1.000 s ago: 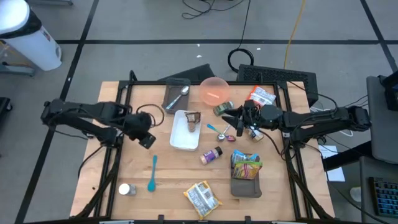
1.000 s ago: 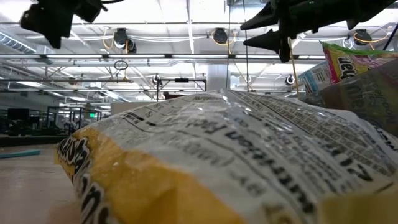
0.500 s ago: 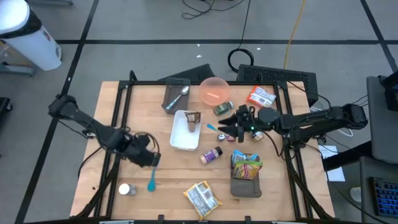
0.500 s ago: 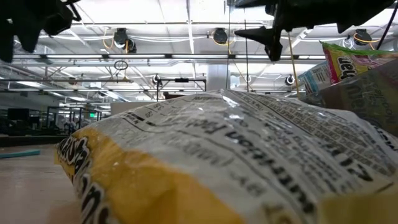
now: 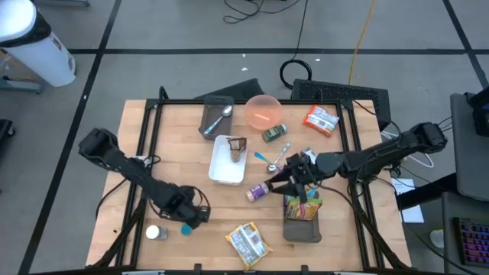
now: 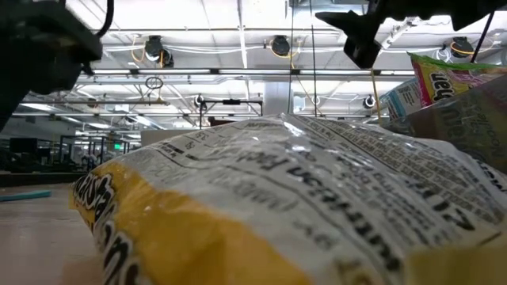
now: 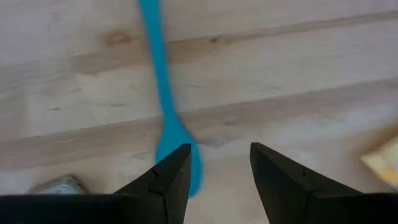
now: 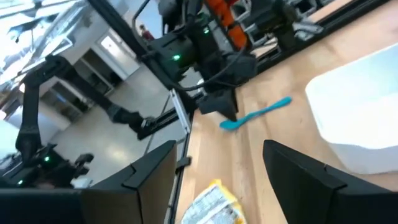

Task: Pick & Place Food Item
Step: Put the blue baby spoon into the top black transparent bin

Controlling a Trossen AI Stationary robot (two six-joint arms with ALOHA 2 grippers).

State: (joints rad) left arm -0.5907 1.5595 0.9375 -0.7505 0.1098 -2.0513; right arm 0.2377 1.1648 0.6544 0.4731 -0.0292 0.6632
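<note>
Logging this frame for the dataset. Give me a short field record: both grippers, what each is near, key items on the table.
left gripper: open, empty, low over the near left of the table, fingers beside the bowl end of the blue spoon
right gripper: open, empty, above the small spice bottle
white tray: table centre, a brown item inside
pink bowl: far side
yellow snack bag: near edge
green candy bag: in the dark bin, near right
held items: none

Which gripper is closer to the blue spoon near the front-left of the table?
Left. The left gripper hovers right at the blue spoon, fingers open beside its bowl end. The right gripper is across the table, open by the small spice bottle.
</note>
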